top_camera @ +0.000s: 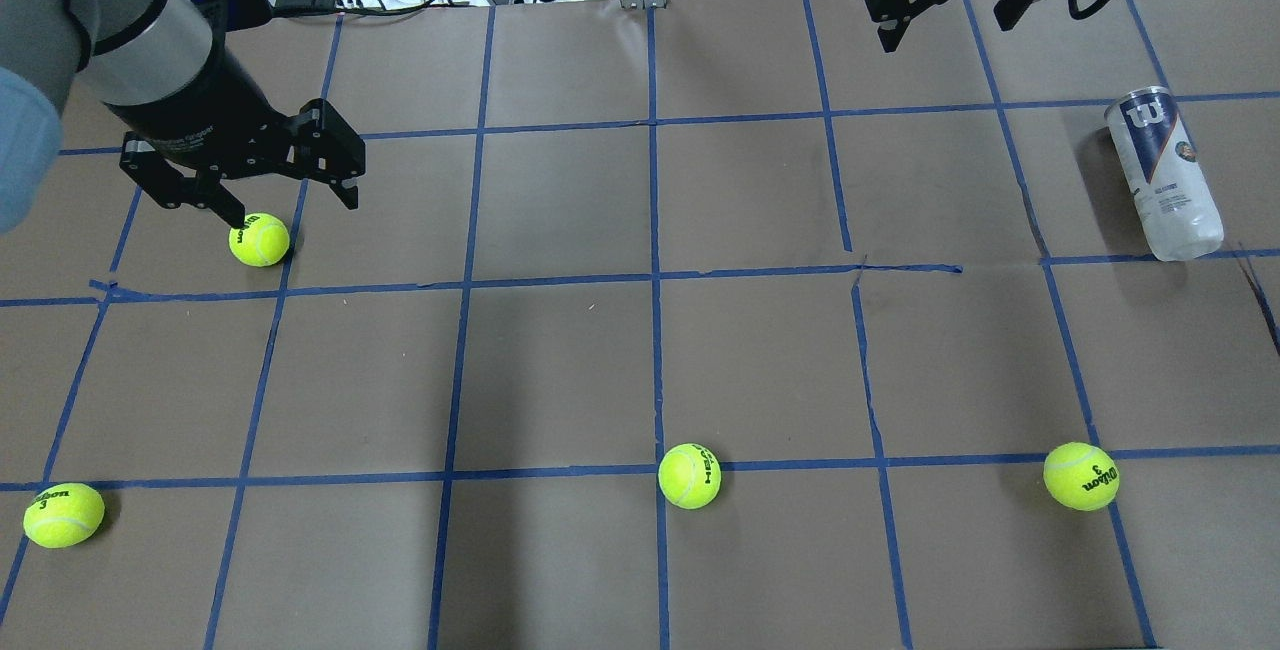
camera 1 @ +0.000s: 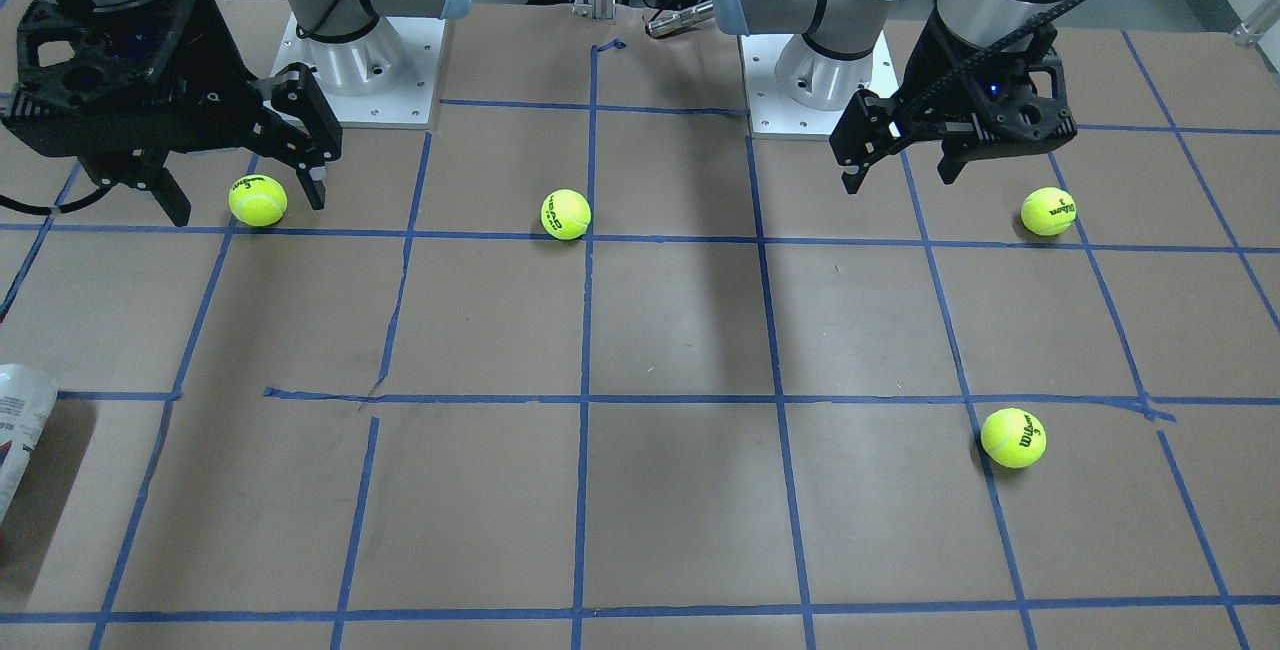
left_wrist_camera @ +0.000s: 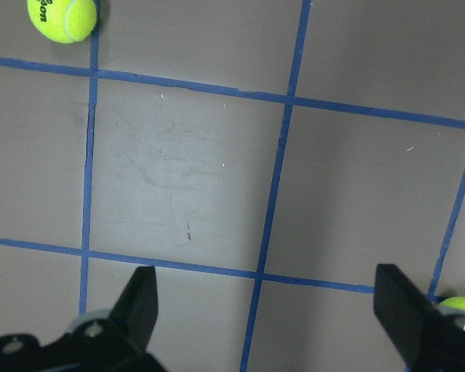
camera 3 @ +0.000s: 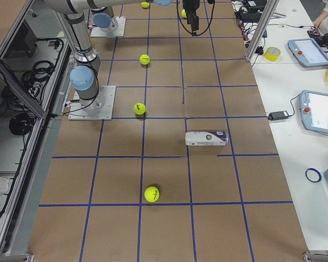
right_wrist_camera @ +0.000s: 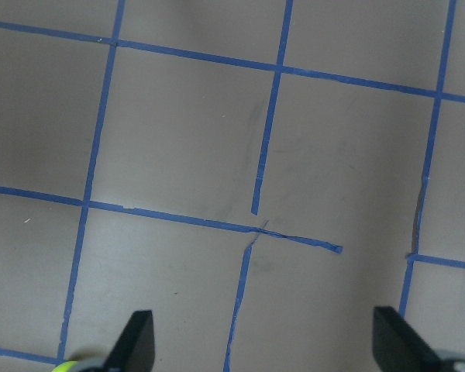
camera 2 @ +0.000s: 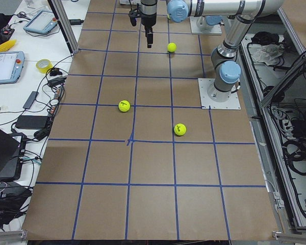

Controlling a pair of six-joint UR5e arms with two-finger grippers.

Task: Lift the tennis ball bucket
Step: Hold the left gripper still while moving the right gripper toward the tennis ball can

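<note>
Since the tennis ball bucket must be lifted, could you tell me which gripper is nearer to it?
Right. The right gripper hangs over the table half where the tennis ball bucket lies; the left gripper is over the other half.

Even bright overhead light; soft arm shadows on table [camera 1: 680,330]; frames sharp, no glare.

The table [top_camera: 560,370] wears matt brown paper crossed by smooth blue tape [top_camera: 652,230]. The tennis balls [top_camera: 689,476] look like fuzzy felt. The tennis ball bucket [top_camera: 1165,175] is glossy white and dark blue. The left gripper [top_camera: 296,212] and right gripper [top_camera: 945,30] are matt black.
</note>
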